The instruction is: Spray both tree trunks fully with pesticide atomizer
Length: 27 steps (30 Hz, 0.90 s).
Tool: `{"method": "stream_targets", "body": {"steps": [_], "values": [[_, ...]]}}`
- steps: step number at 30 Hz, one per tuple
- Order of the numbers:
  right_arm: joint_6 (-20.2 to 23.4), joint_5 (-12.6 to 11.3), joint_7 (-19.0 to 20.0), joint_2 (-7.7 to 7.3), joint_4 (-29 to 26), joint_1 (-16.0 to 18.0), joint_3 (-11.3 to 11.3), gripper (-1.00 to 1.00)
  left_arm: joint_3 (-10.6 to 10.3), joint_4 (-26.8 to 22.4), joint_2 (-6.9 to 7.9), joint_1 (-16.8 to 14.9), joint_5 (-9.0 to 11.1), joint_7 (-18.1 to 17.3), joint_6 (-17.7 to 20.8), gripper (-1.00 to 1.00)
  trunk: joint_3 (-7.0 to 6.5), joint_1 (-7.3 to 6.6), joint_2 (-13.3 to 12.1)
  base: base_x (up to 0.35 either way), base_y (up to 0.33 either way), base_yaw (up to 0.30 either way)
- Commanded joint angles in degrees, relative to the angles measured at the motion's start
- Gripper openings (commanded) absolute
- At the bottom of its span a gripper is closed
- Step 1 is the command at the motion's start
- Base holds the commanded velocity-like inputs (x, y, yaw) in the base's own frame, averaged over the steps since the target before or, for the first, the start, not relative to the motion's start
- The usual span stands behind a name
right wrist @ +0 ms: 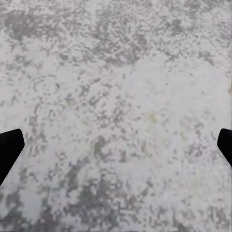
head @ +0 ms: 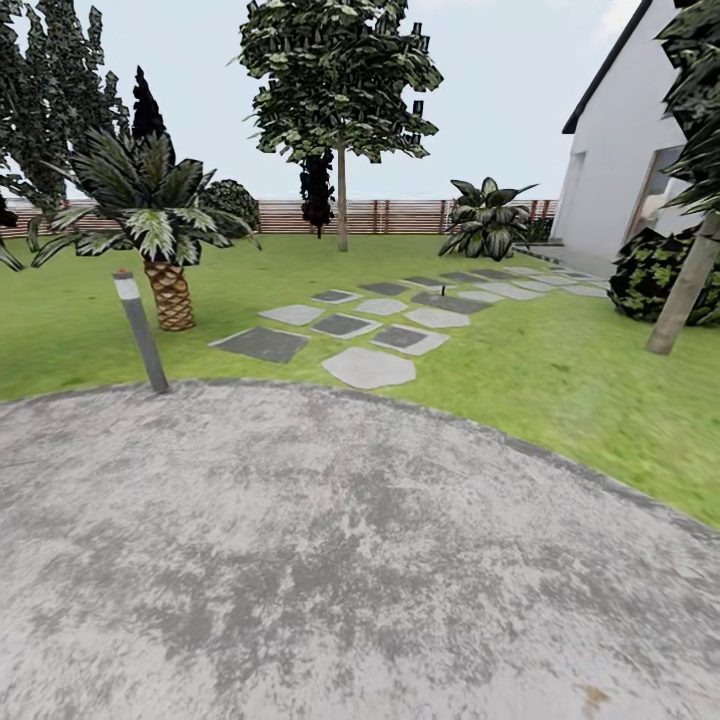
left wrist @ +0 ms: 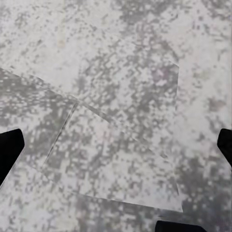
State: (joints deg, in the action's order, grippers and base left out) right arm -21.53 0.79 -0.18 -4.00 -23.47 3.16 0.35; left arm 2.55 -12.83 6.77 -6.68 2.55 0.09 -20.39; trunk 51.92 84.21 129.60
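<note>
Looking ahead, head view: grey paved patch (head: 330, 560) fills the lower frame; lawn (head: 560, 370) beyond. A tiny dark object (head: 442, 291), possibly the atomizer, stands mid-frame by the stepping stones (head: 368, 367).
Left wrist: left gripper (left wrist: 116, 145) spread, holding nothing, above paving.
Right wrist: right gripper (right wrist: 116, 145) likewise spread, presumably ready for pickup.

Left gripper (left wrist: 116, 145): two black fingertips (left wrist: 9, 150) enter at opposite edges of the left wrist view, set wide apart, nothing between them; pointed downward at mottled grey ground. A further dark part of the arm shows at that picture's lower edge.

Right gripper (right wrist: 116, 147): two black fingertips (right wrist: 8, 150) at opposite edges of the right wrist view, likewise spread wide and empty; pointed downward at the same kind of grey surface.
</note>
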Motion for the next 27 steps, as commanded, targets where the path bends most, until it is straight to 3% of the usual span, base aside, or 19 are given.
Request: {"method": "stream_targets", "body": {"steps": [1,13,27], "values": [[0.0,0.0,0.0,-0.01,0.0,0.0,0.0,1.00,0.0,0.0,0.00,0.0,0.0,0.0,0.0,1.00,0.00,0.00,0.0,0.337,0.000,0.000],[0.0,-0.1,0.0,-0.03,0.0,0.0,-0.1,1.00,0.0,0.0,0.00,0.0,0.0,0.0,0.0,1.00,0.06,0.00,0.0,0.337,0.000,0.000],[0.0,-0.1,0.0,0.04,0.0,0.0,-0.1,1.00,-0.1,0.0,0.00,0.0,0.0,0.0,0.0,1.00,1.24,0.00,0.0,0.337,0.000,0.000]]}}
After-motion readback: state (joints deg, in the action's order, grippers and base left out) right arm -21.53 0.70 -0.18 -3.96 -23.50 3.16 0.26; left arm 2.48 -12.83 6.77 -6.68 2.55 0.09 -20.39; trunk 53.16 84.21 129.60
